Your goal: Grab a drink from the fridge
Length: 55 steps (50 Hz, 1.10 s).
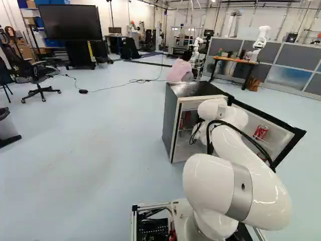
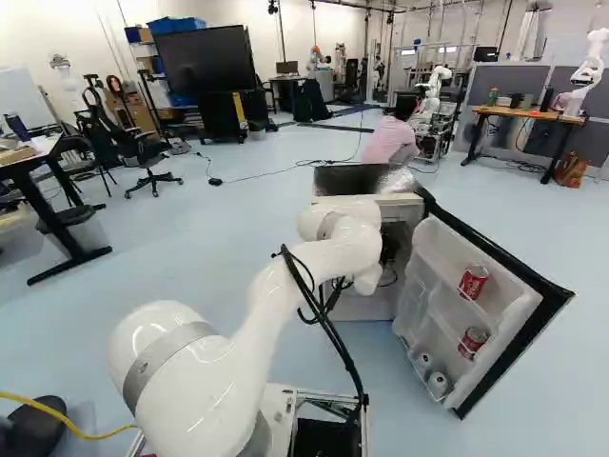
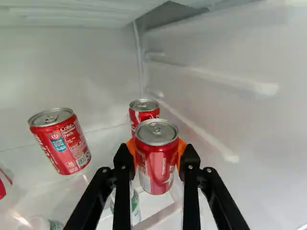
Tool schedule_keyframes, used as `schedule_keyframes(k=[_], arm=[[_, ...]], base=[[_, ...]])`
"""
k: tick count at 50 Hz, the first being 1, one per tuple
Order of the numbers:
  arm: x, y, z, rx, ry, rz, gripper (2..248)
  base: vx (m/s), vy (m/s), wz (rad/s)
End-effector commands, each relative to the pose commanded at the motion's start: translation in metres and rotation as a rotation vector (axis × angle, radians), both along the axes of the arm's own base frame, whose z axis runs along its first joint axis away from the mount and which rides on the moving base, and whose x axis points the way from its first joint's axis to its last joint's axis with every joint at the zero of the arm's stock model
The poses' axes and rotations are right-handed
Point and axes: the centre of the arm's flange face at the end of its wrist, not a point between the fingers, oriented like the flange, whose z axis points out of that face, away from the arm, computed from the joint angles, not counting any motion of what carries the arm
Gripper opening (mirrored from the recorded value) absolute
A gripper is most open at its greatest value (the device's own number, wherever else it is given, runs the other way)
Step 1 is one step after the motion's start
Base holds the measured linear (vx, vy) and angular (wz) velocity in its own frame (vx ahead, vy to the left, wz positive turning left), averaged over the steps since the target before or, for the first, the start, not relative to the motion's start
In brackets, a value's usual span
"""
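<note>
The fridge (image 1: 170, 125) stands with its door (image 2: 533, 286) swung out to the right, and my arm reaches into it. In the wrist view my gripper (image 3: 156, 152) is shut on a red can (image 3: 157, 165), one orange pad at each side of it. The can is upright. Just beyond it stands a second red can (image 3: 143, 109), partly hidden by the held one. Another red can (image 3: 62, 143) stands apart from them, beside the gripper. The arm and fridge hide the fingers in both base views.
White fridge walls (image 3: 216, 86) rise close around the gripper, with a ridged side wall. Door shelves hold red cans (image 2: 473, 282) and white-topped containers (image 2: 438, 383). A person (image 2: 390, 141) sits beyond the fridge. Another robot (image 1: 261, 40) stands by a desk (image 1: 235, 59).
</note>
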Motion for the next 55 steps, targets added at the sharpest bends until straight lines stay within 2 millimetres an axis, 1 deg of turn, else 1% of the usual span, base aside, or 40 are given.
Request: schedule_keyframes(k=[16, 33, 44, 55], arm=[[0.000, 0.000, 0.000, 0.000, 0.000, 0.000, 98], [-0.001, 0.004, 0.022, 0.004, 0.007, 0.004, 98], [-0.005, 0.009, 0.028, 0.012, 0.022, 0.008, 98], [-0.015, 0.017, 0.034, 0.026, 0.047, 0.011, 98]], base=[[0.000, 0.000, 0.000], [0.000, 0.000, 0.000], [0.000, 0.000, 0.000], [0.000, 0.000, 0.000]])
